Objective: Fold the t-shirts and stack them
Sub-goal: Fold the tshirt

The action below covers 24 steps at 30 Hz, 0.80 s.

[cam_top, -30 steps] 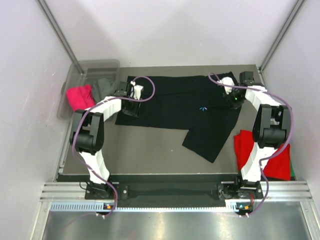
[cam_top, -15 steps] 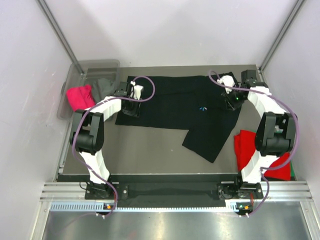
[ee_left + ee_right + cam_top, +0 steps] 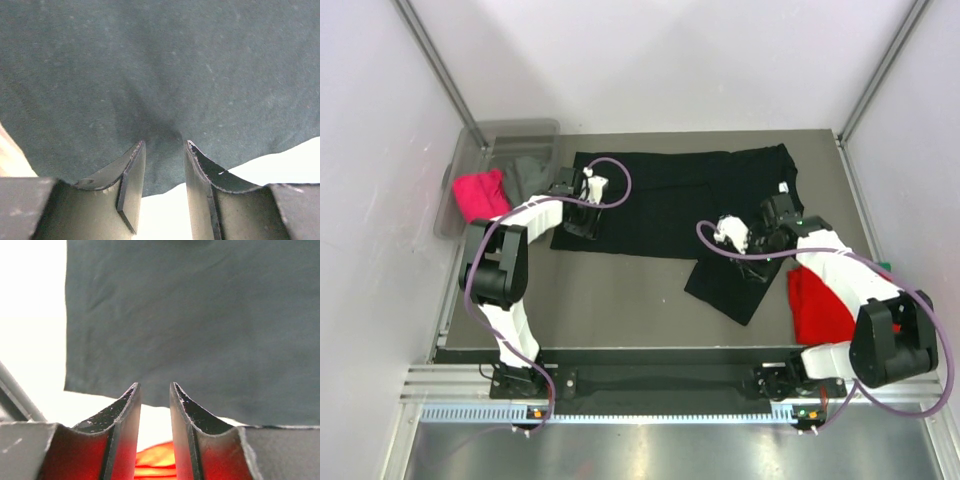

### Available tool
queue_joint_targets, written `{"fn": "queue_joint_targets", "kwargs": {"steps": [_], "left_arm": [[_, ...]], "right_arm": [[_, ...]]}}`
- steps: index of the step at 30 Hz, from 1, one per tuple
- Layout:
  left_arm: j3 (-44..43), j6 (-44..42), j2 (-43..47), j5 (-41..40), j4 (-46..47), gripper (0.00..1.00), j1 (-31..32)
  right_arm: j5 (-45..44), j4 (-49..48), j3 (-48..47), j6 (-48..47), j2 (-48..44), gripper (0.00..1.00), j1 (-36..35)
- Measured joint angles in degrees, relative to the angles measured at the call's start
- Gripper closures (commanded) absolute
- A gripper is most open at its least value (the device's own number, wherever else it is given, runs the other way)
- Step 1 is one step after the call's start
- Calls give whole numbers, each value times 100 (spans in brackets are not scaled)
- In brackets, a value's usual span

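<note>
black t-shirt laid out flat, both arms at it
black t-shirt (image 3: 670, 195) spans table centre to 12 o'clock; left gripper (image 3: 164, 145) at its 9 o'clock edge, jaws apart; right gripper (image 3: 154, 386) over its 5 o'clock flap, slightly parted, empty.

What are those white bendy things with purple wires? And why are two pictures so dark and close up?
Those are two robot arms, bolted to the near edge of a table. One picture looks down from above. The other two come from small cameras on the wrists, so each shows that arm's own two fingers. A big black t-shirt lies spread out, a red shirt lies by the right arm, and a plastic tub at the far left holds a pinkish-red cloth and a grey one. The left gripper rests on the black t-shirt near its edge, fingers apart. The right gripper hovers over it, fingers slightly apart, holding nothing.
</note>
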State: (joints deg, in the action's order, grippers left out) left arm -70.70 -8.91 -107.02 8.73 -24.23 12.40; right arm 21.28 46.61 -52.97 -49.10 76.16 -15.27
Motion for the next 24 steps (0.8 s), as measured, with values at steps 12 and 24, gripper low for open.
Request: {"fn": "queue_joint_targets", "kwargs": {"steps": [12,24], "left_arm": [[122,-457,505,118,-144,57,0],[151,-444,431,17,-151,57,0]], "right_arm": [[-90,170,1827,-955,-1917,66,-839],[-144,105,2291,-1403,-1786,66,-1014]]}}
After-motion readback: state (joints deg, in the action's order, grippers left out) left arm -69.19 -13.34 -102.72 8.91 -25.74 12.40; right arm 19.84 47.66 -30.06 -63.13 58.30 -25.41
